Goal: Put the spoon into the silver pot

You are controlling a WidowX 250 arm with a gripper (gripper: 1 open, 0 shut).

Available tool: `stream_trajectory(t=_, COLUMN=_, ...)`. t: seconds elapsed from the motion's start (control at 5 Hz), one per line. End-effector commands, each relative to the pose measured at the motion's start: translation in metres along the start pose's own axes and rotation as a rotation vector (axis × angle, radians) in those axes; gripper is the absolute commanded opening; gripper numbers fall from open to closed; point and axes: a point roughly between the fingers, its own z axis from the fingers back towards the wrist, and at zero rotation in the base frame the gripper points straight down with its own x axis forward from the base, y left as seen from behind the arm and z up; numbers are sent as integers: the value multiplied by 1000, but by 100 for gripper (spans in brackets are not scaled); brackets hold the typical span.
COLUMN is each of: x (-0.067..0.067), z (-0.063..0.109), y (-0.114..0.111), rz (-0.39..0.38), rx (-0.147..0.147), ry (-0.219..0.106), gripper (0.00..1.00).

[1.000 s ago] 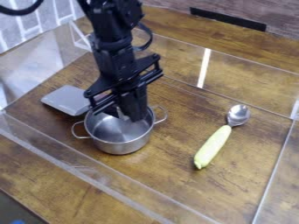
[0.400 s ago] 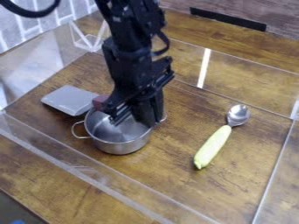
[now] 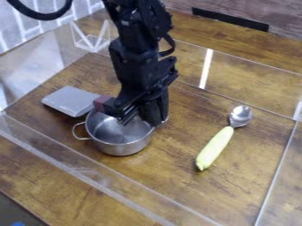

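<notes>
The spoon lies flat on the wooden table at the right, its pale-yellow handle [image 3: 214, 147] toward the front and its shiny bowl [image 3: 239, 115] toward the back. The silver pot [image 3: 116, 145] stands left of centre, well apart from the spoon. My gripper [image 3: 136, 117] points down at the pot's far right rim, its dark fingers reaching over the opening. I see nothing held between them, and how far apart they stand is unclear. The arm hides the back of the pot.
A flat grey slab [image 3: 69, 100] lies just behind and left of the pot. Clear plastic walls [image 3: 207, 67] ring the table, with a low clear edge along the front [image 3: 83, 177].
The wrist has rolled a little above the pot and the arm's body now sits slightly further right. The spoon and pot have not moved.
</notes>
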Motion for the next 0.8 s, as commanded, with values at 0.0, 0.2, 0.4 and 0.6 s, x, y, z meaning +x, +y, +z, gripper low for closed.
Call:
stream_trajectory(t=0.0, x=-7, z=4, y=1, rz=-97, rx=-31, ry=12, gripper=100)
stream_trajectory(t=0.2, x=-19, z=10, y=0, rz=-135, rx=-27, ry=7, gripper=100)
stream_trajectory(t=0.4, x=-35, z=13, y=-5, rz=-205, rx=-20, ry=6, gripper=0)
stream_trajectory(t=0.6, x=-40, z=5, y=-9, rz=-420, rx=-17, ry=38, gripper=100)
